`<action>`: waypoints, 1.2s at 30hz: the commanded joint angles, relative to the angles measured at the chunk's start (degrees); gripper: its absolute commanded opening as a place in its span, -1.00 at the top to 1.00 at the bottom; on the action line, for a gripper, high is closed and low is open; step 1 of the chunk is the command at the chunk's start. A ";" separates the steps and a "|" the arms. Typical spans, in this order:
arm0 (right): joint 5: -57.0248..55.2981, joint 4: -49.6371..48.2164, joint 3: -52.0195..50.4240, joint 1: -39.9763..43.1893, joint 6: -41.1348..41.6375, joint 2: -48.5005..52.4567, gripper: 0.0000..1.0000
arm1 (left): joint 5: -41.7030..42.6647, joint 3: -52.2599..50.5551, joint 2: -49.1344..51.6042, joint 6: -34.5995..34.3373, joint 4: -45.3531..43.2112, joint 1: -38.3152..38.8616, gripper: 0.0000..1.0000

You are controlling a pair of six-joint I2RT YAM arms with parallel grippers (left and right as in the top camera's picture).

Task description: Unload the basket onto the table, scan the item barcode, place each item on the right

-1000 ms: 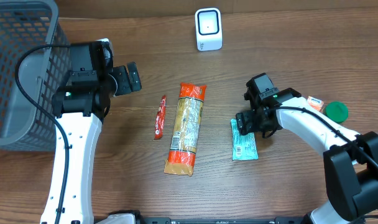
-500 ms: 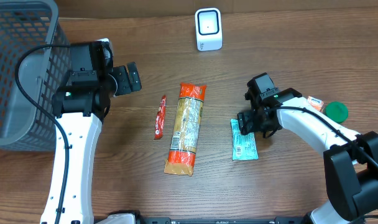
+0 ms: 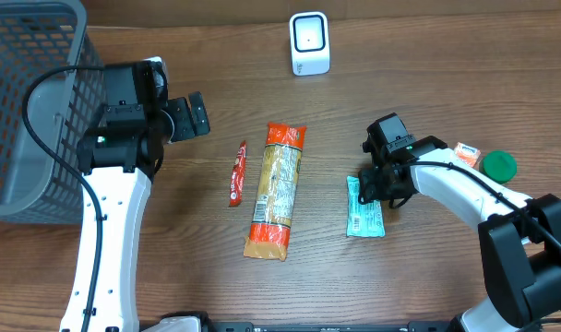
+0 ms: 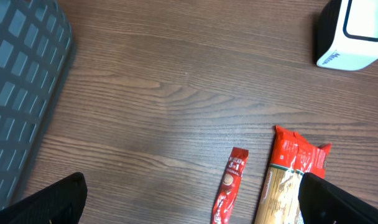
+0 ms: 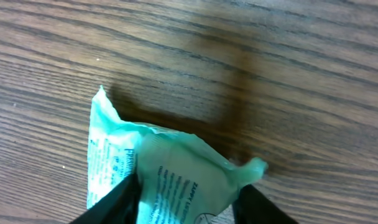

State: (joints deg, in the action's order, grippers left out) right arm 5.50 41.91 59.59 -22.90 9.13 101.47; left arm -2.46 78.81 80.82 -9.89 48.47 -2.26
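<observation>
Overhead: basket (image 3: 22, 101) cut off by left and top edges. Right gripper (image 3: 374, 183) fingertips hidden under its own wrist, which also covers the top end of the green packet (image 3: 364, 218). Small orange item (image 3: 466, 148) beside green lid (image 3: 498, 165) is part-hidden by the arm and too small to identify. Print on green packet too small to read.

Left wrist: left gripper (image 4: 192, 202) shows only two dark finger ends at the bottom corners. Scanner (image 4: 354, 34) cut by top and right edges. Pasta bag (image 4: 287, 186) and red sachet (image 4: 229, 193) cut by bottom edge.

Right wrist: lower part of green packet out of frame, its print blurred. Fingers (image 5: 117, 200) cut by bottom edge.
</observation>
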 commanded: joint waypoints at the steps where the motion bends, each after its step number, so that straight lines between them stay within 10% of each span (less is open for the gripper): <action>1: -1.07 -0.22 -0.66 0.20 0.09 -0.04 0.12 | -0.72 0.31 0.31 0.72 -0.04 0.02 -0.99; 36: 10.71 -5.92 -9.11 5.92 1.36 -6.21 -0.34 | -0.72 0.31 0.31 0.72 -0.04 0.02 -1.00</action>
State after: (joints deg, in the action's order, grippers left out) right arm 15.29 37.08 51.07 -16.64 10.41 96.27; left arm -2.46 78.78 80.82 -9.89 48.47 -2.26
